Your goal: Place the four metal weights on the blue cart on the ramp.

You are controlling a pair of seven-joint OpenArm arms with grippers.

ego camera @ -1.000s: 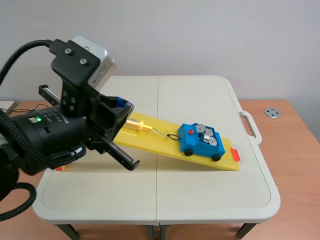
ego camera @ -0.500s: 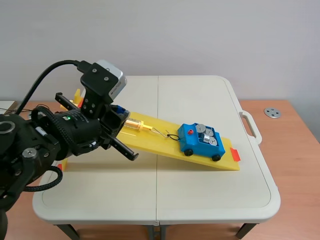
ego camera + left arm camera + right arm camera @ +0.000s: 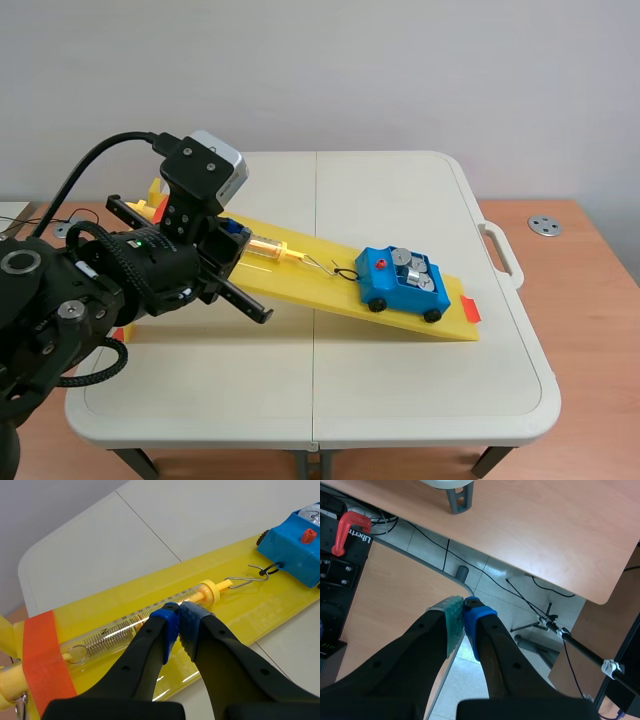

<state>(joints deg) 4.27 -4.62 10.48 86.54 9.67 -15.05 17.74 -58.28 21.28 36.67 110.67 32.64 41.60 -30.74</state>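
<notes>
My left claw (image 3: pixel 178 617) is pressed together with nothing between its pads, hanging just above the spring scale (image 3: pixel 120 627) that lies along the upper part of the yellow ramp (image 3: pixel 300 285). My right claw (image 3: pixel 463 612) is closed on nothing too, off the table and aimed at the floor.

The blue cart (image 3: pixel 402 281) sits low on the ramp, near its bottom end, with the grey weights (image 3: pixel 412 268) packed in its tray. They look like four, though they crowd together, so I judge the loading done. The scale's wire hook (image 3: pixel 245 580) is caught in the cart's loop, and any nudge to the scale would tug the cart. So the careful move is straight up, not sideways.

The ramp's edges are low and the cart stands close to the bottom lip. My safest room is above and back toward my own side of the table (image 3: pixel 400 380).
</notes>
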